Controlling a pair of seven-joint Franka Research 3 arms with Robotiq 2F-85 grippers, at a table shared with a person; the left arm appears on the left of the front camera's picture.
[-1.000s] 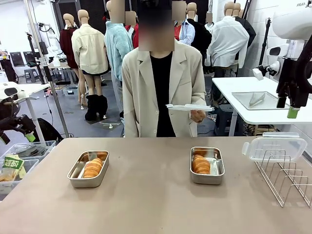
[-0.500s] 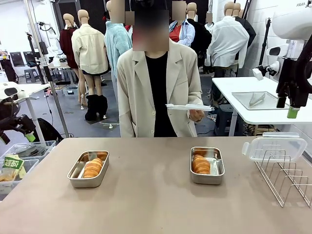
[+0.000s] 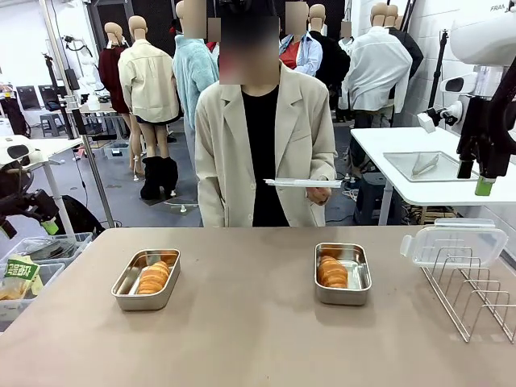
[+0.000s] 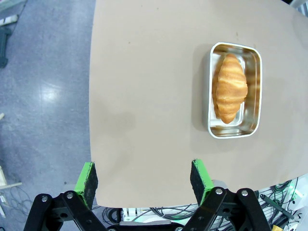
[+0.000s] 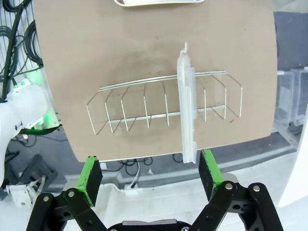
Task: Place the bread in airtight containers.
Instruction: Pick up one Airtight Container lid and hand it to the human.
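Bread (image 3: pixel 153 277) lies in both tins (image 3: pixel 359 272), unlidded; my left gripper (image 4: pixel 143 173), right gripper (image 5: pixel 149 166) gape; lid (image 5: pixel 186 106) ahead of right fingers.

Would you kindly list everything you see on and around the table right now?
Table: one, tan.
Bread: two, golden-brown, one in each container.
Airtight containers: two, steel, left and right of the middle.
Wire rack: one, silver, right edge.
Lids: two, clear; one standing in the rack, one held flat by the person.
Person's hand: one, holding that lid.
Left gripper: black, green pads, open, off the left side.
Right gripper: same, open, above the rack.
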